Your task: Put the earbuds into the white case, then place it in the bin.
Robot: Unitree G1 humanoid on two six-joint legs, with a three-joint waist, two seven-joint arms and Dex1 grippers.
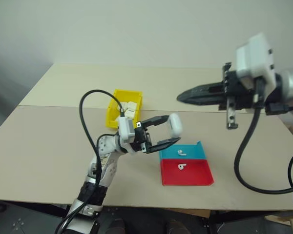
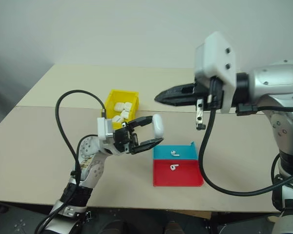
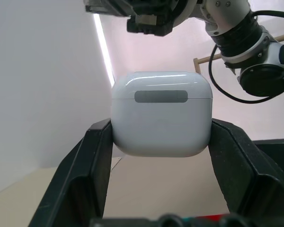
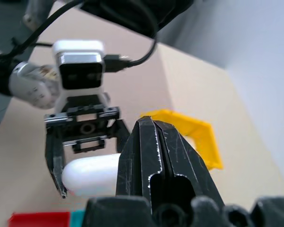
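Observation:
My left gripper (image 1: 171,130) is shut on the white case (image 1: 175,125), holding it above the table with its lid closed (image 3: 162,113). One earbud (image 1: 182,153) lies in the blue tray and another earbud (image 1: 181,166) in the red tray, just right of and below the held case. My right gripper (image 1: 181,97) hovers higher up at the right, shut and empty, its tip pointing left towards the case (image 4: 92,174). The yellow bin (image 1: 121,91) stands behind the left gripper.
The blue tray (image 1: 198,152) and red tray (image 1: 195,176) sit one behind the other near the table's front edge. Several white cases (image 2: 122,109) lie inside the bin. A black cable (image 1: 85,122) loops over the left arm, and another hangs from the right arm.

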